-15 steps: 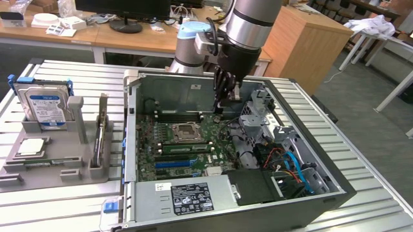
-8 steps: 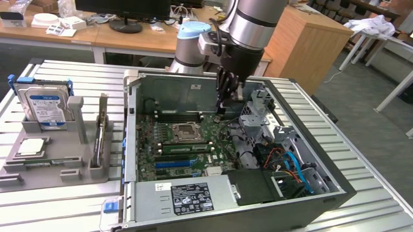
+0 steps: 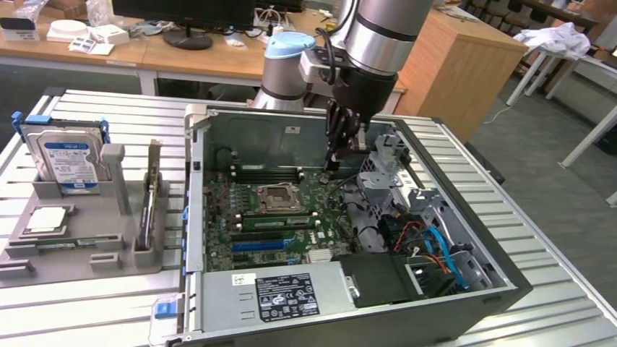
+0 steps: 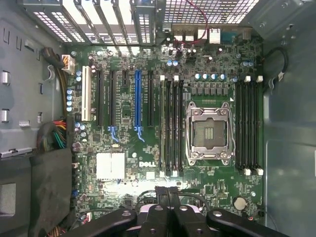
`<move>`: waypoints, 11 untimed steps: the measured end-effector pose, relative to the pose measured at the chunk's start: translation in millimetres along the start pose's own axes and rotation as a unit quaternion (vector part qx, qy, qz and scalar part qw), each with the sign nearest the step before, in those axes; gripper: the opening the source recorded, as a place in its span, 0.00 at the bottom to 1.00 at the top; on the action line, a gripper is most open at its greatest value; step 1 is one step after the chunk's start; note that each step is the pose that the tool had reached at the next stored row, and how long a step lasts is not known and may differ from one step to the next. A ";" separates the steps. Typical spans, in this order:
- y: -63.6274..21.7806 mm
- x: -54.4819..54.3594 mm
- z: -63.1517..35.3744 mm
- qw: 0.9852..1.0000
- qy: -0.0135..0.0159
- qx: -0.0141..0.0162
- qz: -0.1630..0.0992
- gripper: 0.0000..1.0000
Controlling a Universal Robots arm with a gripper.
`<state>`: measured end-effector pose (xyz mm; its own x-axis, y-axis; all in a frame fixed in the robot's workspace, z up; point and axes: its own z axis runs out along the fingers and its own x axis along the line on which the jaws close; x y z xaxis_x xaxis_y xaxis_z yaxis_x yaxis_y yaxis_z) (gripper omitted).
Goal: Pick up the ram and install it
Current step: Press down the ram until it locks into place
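In the exterior view the ram [image 3: 274, 220], a thin green board studded with dark chips, stands in the grey tray left of the open case, not yet installed, so the whole job is left; beyond, at two o'clock, the claw [image 3: 342, 160] hangs pinched shut and empty.

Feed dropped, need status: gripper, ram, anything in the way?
Gripper shut, empty, over motherboard. Ram on edge in tray, outside case. Case wall stands between.
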<state>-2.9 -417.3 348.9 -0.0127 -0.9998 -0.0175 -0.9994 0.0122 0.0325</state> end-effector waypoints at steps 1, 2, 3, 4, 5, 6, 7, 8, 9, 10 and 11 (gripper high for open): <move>0.0 0.0 0.0 1.000 0.000 0.000 0.000 0.11; 0.0 0.0 0.0 1.000 0.000 0.000 0.000 0.11; 0.0 0.1 0.2 1.000 0.000 0.000 0.000 0.11; 0.0 0.0 0.6 1.000 0.000 0.000 0.000 0.11; 0.0 0.0 1.0 1.000 0.000 0.000 0.000 0.11; -0.1 0.0 1.4 1.000 0.000 0.000 0.000 0.11; -0.1 0.0 1.8 1.000 0.000 0.000 0.000 0.11; -0.1 0.0 2.2 1.000 0.000 0.000 0.000 0.11; -0.1 0.0 2.7 1.000 0.000 0.000 0.000 0.11; -0.1 0.0 3.1 1.000 0.000 0.000 0.000 0.11; -0.1 0.1 3.4 1.000 0.000 0.000 0.000 0.11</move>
<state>-2.9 -417.3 345.5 -0.0127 -0.9998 -0.0175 -0.9994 0.0121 0.0326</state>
